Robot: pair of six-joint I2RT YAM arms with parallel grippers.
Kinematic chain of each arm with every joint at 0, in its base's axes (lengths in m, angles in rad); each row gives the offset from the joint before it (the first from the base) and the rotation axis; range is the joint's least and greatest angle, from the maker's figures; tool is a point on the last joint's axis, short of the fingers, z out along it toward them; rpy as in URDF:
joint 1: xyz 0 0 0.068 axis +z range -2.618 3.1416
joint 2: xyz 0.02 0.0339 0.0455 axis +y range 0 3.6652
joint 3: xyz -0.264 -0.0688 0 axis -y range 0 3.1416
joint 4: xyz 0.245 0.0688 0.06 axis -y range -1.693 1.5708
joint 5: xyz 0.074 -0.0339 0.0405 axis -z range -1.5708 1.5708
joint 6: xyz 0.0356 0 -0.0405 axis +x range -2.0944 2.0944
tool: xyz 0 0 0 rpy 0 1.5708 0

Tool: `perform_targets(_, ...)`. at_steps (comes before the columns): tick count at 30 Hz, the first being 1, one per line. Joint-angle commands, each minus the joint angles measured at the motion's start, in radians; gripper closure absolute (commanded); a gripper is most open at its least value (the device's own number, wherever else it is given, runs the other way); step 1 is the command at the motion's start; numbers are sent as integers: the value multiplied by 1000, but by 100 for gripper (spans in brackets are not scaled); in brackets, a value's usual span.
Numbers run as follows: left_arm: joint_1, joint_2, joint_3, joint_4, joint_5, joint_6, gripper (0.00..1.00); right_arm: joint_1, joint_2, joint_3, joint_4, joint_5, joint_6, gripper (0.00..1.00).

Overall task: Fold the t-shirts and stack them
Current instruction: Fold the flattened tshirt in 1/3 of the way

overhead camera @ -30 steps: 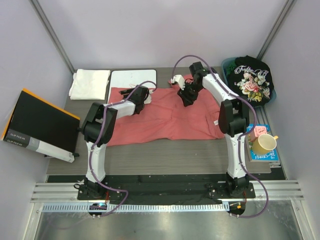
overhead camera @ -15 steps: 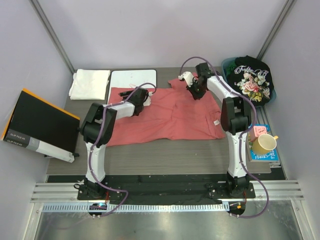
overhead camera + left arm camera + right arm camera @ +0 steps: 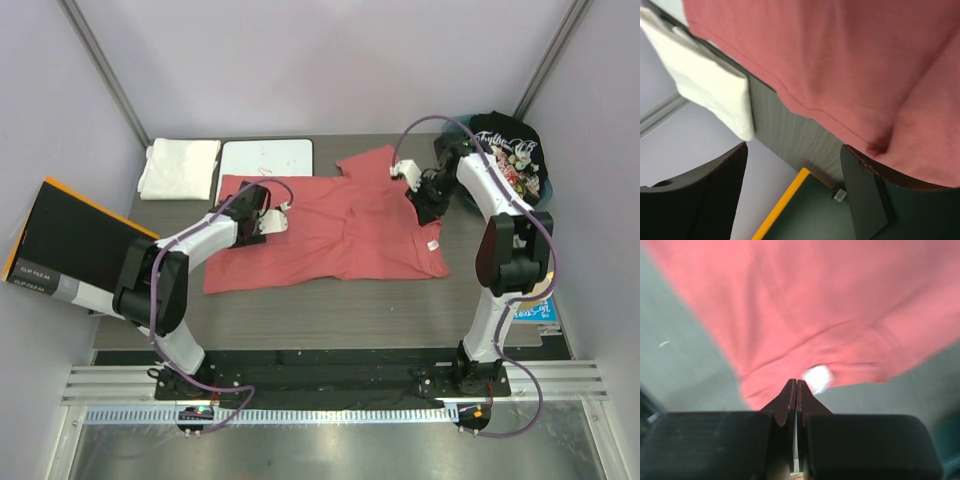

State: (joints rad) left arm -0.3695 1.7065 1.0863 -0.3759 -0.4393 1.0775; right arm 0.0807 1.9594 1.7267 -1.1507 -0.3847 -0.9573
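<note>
The salmon-red t-shirt lies spread on the table, one sleeve pointing to the back. My left gripper hovers over its left end; in the left wrist view it is open and empty, with the red cloth beyond it. My right gripper is at the shirt's right edge. In the right wrist view it is shut with nothing visible between the jaws, just over the red hem near a white tag. The white folded t-shirt lies back left. The black floral t-shirt sits back right.
A white whiteboard lies behind the red shirt, beside the white shirt. A black binder with an orange edge leans off the table's left side and also shows in the left wrist view. A teal basket holds the black shirt. A blue book is at the right.
My right gripper moved right and nearer, from the back sleeve area to the shirt's right edge, and the right sleeve now lies spread out. My left arm swung left; its gripper shifted slightly left.
</note>
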Motion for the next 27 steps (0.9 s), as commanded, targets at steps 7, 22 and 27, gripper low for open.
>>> perform_targets(7,6,-44,-75,-184,165,22,85,39,-96,-348,-104,-65,-152,99)
perform_targets(22,7,10,-175,-74,137,56,100,41,-73,-375,69,-5,-87,99)
perform_targets(27,7,67,-235,64,74,84,100,39,-54,-437,189,99,-61,99)
